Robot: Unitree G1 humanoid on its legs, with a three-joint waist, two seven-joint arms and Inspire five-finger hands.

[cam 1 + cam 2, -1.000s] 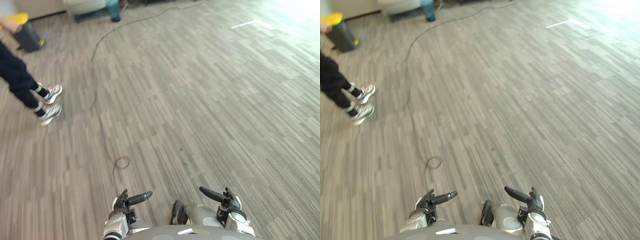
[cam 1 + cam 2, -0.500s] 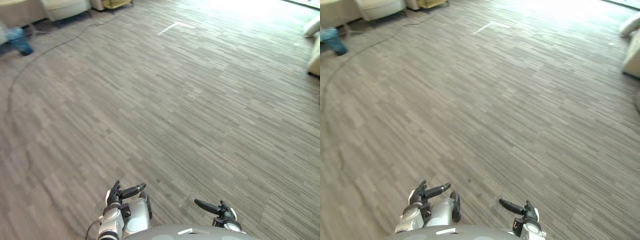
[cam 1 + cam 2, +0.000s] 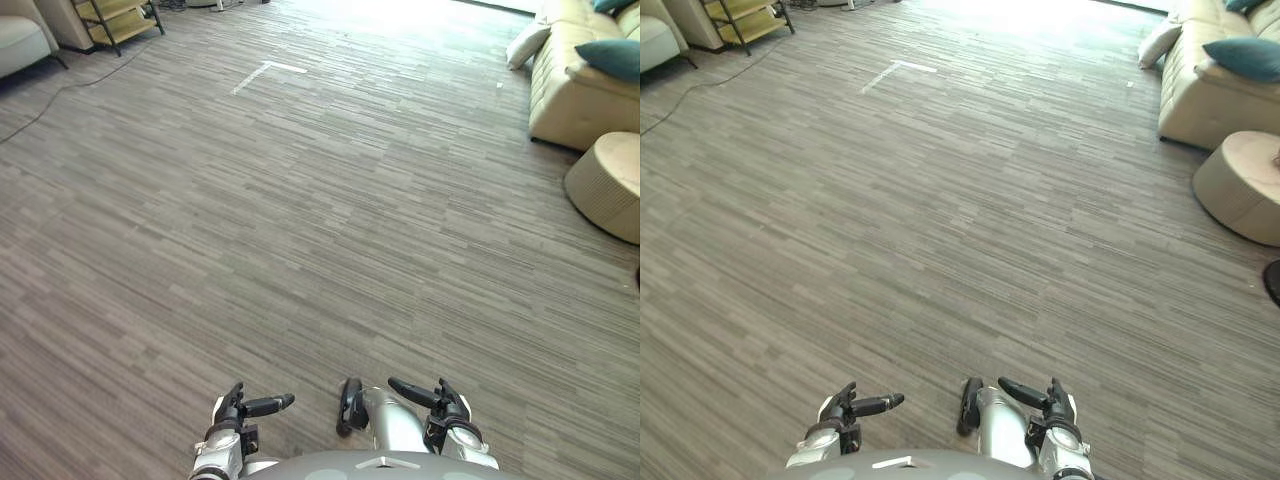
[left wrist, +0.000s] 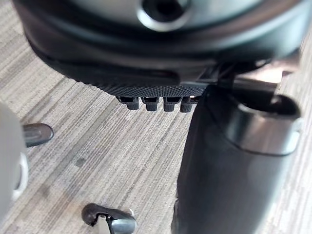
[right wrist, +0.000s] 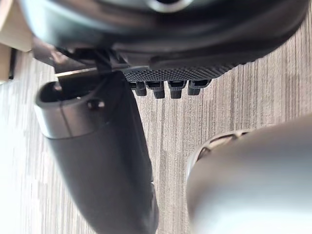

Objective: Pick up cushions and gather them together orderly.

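Note:
A white cushion [image 3: 525, 44] leans against the far end of a beige sofa [image 3: 575, 100] at the far right. A teal cushion [image 3: 610, 58] lies on the sofa seat, and a second teal one [image 3: 612, 5] peeks in at the top corner. My left hand [image 3: 236, 410] and right hand [image 3: 446, 402] hang low at the bottom edge, far from the cushions. In the wrist views the left hand [image 4: 161, 48] and the right hand [image 5: 165, 29] have relaxed fingers with bare floor beyond them, holding nothing.
A round beige pouf [image 3: 607, 185] stands in front of the sofa. A wooden shelf [image 3: 110, 15] and a pale armchair [image 3: 18, 42] stand at the far left. A white tape mark [image 3: 262, 72] lies on the wide grey plank floor [image 3: 300, 220].
The camera has swung to the right: the person, the bin and the blue object have left the view, and the sofa, cushions and pouf have come in. Both hands keep the same low pose.

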